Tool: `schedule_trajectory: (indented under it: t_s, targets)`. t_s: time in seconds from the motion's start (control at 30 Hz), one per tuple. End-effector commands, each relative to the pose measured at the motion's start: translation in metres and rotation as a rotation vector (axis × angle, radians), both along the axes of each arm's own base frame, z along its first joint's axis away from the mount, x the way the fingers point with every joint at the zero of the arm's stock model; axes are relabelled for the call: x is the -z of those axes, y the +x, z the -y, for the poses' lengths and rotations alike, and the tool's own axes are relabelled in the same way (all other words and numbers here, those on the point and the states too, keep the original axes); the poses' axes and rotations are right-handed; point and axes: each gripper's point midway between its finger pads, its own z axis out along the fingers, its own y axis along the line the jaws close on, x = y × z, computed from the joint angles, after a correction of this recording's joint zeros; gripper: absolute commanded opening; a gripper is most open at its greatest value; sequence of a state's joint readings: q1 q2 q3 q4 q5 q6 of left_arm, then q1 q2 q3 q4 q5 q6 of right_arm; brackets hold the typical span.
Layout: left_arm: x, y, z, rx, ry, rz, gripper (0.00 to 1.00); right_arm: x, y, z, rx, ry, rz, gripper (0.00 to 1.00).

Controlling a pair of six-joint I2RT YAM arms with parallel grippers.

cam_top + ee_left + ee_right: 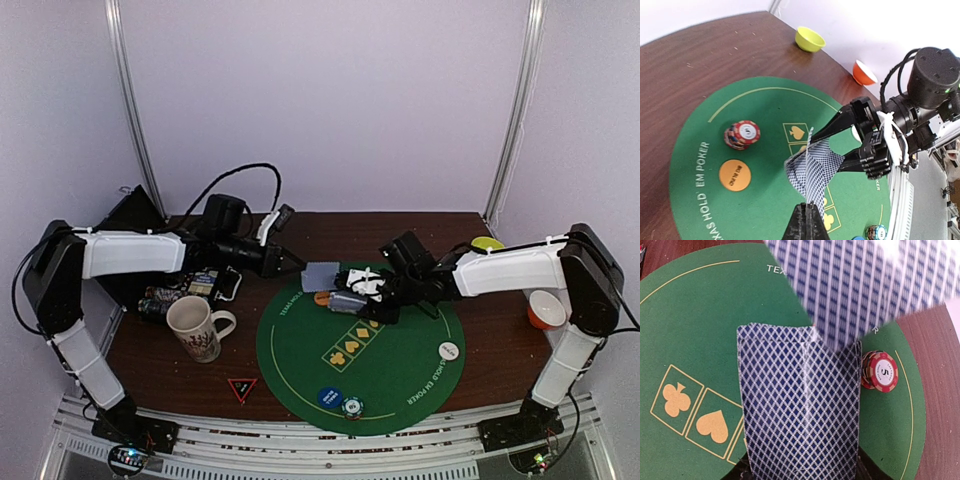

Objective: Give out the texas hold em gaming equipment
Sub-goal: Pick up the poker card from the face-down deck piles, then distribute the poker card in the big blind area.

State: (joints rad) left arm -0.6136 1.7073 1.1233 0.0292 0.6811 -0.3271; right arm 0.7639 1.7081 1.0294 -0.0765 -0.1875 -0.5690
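My right gripper is over the green poker mat, shut on a deck of blue-backed playing cards that hides most of its fingers. Reaching in from the left, my left gripper is shut on the edge of one playing card at the deck's end, between the right fingers. That card shows blurred in the right wrist view. A red-white chip stack and an orange button lie beside them. A white button, a blue button and a teal-white chip stack sit on the mat's near part.
A patterned mug stands left of the mat, with a black triangle marker nearby and small boxes behind it. A yellow bowl and an orange bowl sit at the table's right side.
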Motion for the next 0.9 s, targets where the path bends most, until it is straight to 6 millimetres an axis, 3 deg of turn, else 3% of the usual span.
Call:
schedule_trajectory:
  t_s: [0.0, 0.23, 0.37, 0.53, 0.6, 0.77, 0.87]
  targets:
    - [-0.048, 0.003, -0.007, -0.023, -0.087, 0.114, 0.00, -0.008, 0.000, 0.005, 0.010, 0.016, 0.000, 0.51]
    - [-0.054, 0.014, -0.031, -0.193, -0.021, 0.102, 0.00, -0.010, 0.003, 0.013, 0.030, 0.000, 0.015, 0.51]
    - [-0.043, 0.015, -0.040, -0.164, 0.078, 0.140, 0.00, -0.014, 0.004, 0.020, 0.038, -0.007, 0.019, 0.51]
    - [-0.055, 0.055, -0.072, -0.184, 0.122, 0.178, 0.00, -0.016, 0.001, 0.026, 0.020, -0.021, 0.016, 0.51]
    - [-0.046, 0.064, -0.074, -0.117, 0.222, 0.211, 0.00, -0.017, 0.001, 0.027, 0.017, -0.021, 0.017, 0.51]
    - [0.000, 0.074, -0.074, -0.006, 0.388, 0.145, 0.00, -0.018, -0.002, 0.026, -0.001, -0.019, 0.014, 0.51]
    - [0.027, 0.064, -0.078, 0.056, 0.442, 0.111, 0.00, -0.018, -0.003, 0.028, -0.010, -0.037, 0.009, 0.51]
